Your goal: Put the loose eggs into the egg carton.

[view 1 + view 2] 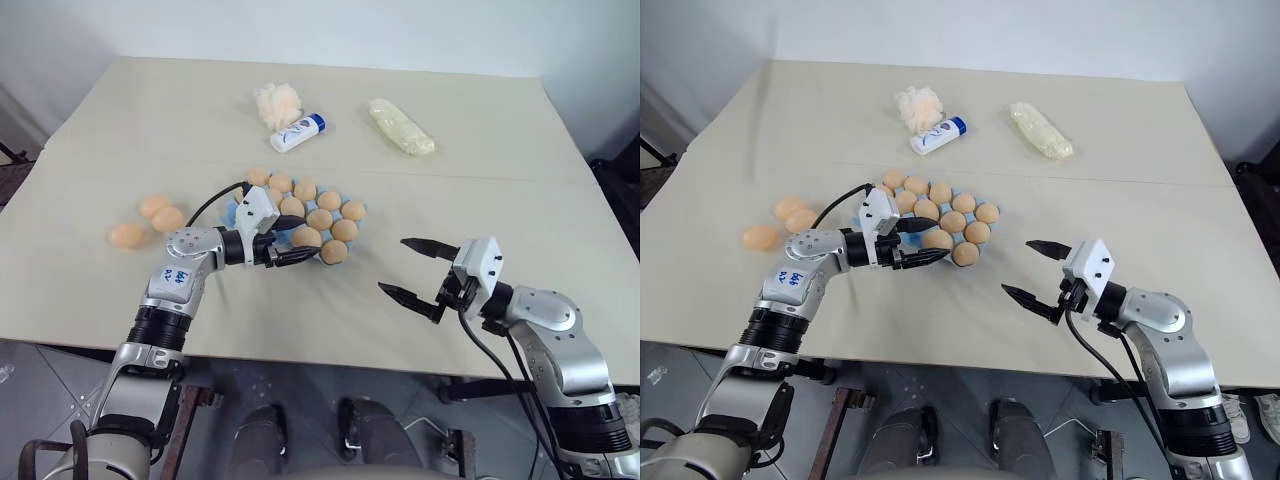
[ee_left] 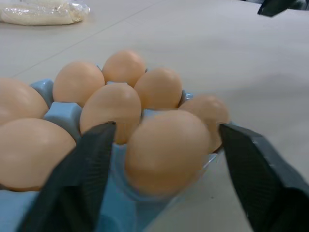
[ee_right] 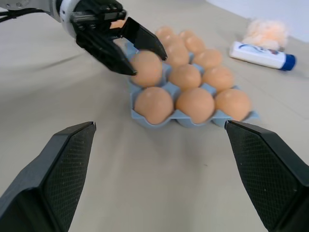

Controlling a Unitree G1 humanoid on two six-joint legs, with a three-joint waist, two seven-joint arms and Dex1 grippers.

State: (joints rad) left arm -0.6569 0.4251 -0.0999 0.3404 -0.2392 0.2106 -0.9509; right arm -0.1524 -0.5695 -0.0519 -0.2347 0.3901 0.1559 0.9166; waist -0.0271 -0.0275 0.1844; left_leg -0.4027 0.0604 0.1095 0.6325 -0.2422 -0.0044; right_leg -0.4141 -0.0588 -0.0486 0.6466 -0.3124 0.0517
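Eggs fill most of the egg carton (image 3: 193, 118), a light blue moulded tray sitting near the middle of the beige table (image 1: 480, 150); so little of the blue shows between them that its full count of cups is hard to make out from the head views. Three loose eggs (image 1: 150, 220) lie in a cluster well apart from it, toward the table's left edge. The left gripper (image 1: 290, 245) is by the carton's near-right corner, its two black fingers spread to either side of an egg (image 2: 166, 152) that sits in a cup there — in the left wrist view both fingers stand clear of the shell with a gap on each side, and the carton's left part is cut off by the frame. The right gripper (image 1: 415, 270) hangs over bare table to the right of the carton, its fingers wide apart and empty. At the far side of the table lie a white bottle with a blue cap (image 1: 298, 132), touching a pale puffy bundle (image 1: 277, 102) whose nature is unclear, and a pale lumpy oblong bag (image 1: 400, 127) further right. The bottle's label has blue print too small to read. A sticker on the left forearm (image 1: 176, 279) carries blue marks, also illegible.
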